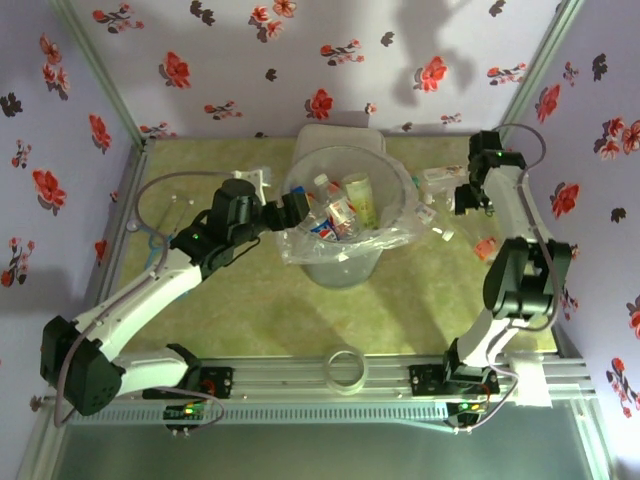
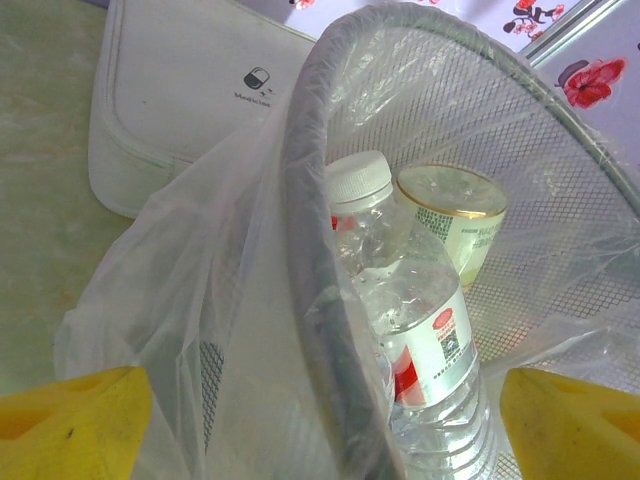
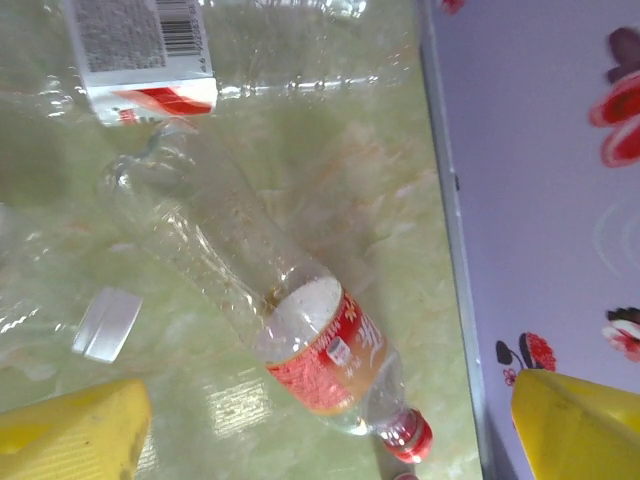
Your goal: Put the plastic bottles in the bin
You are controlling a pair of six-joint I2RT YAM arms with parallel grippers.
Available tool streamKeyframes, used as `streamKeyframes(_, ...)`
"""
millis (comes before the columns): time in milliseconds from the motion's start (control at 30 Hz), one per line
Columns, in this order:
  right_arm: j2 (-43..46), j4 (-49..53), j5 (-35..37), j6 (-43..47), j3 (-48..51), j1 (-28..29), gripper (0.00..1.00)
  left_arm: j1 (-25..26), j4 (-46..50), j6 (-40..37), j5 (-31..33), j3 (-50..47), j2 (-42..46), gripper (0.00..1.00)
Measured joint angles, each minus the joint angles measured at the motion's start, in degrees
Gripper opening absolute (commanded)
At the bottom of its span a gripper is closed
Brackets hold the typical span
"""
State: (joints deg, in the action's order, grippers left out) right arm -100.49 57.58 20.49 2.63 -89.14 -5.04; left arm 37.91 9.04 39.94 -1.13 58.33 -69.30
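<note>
The bin [image 1: 340, 262] stands mid-table, lined with a crinkly bag, with several plastic bottles [image 1: 340, 208] inside. My left gripper [image 1: 293, 212] hangs at its left rim [image 2: 312, 200], open [image 2: 320, 425], its yellow fingers [image 2: 75, 425] wide apart and straddling the rim. Just inside stands a white-capped bottle with a red and white label [image 2: 425, 345], untouched, beside a yellow-green labelled one [image 2: 455, 215]. My right gripper [image 1: 468, 200] is open [image 3: 330, 425] above a red-labelled, red-capped bottle [image 3: 325, 360] lying on the table. A second bottle [image 3: 150, 60] lies further off.
A white rounded-square flat box [image 1: 340, 135] sits behind the bin. A small clear ring [image 1: 347, 368] lies at the near edge. More clear bottles [image 1: 440, 182] are scattered at the right, near the side wall [image 3: 540, 200]. A white-capped clear bottle [image 3: 105, 322] lies on the table.
</note>
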Motion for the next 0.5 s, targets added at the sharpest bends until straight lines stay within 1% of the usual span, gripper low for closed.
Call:
streamKeyframes(133,-5.68,0.48,-3.13,2.12,-1.03,-1.57,0.88,-0.39,1.01,-0.2,0.0,-0.15,0.98,0.91)
streamKeyframes(233,-7.45,-0.81,-4.81,2.25,-0.5,-1.84,0.82,-0.85,1.4,-0.2,0.0,-0.33,1.31,0.91)
streamKeyframes(500,-8.98,-8.52,-8.63,1.99,2.03,-1.84,0.81,-1.2,1.68,-0.2,-0.02,-0.33,1.46,0.91)
